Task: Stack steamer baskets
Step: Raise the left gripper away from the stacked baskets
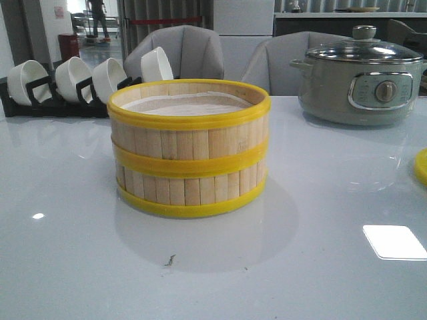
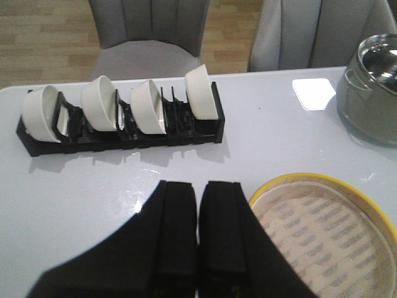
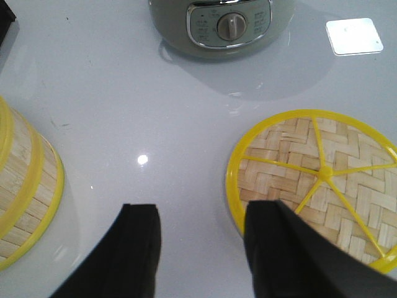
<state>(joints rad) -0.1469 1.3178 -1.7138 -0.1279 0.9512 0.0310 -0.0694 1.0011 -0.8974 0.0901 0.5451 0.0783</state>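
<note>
Two steamer baskets [image 1: 190, 150] stand stacked in the middle of the table, pale wood slats with yellow rims and a white cloth liner on top. The top basket shows in the left wrist view [image 2: 322, 233] and the stack's side in the right wrist view [image 3: 25, 192]. The woven-bamboo lid [image 3: 316, 186] with a yellow rim lies flat on the table to the right of the stack; only its edge [image 1: 421, 167] shows in the front view. My left gripper [image 2: 198, 186] is nearly shut, above the table beside the stack's rim. My right gripper [image 3: 201, 214] is open, one finger over the lid's edge.
A grey-green electric pot [image 1: 360, 77] with a glass lid stands at the back right. A black rack with several white bowls [image 1: 80, 80] stands at the back left. Grey chairs [image 1: 193, 50] stand behind the white table [image 1: 67, 253].
</note>
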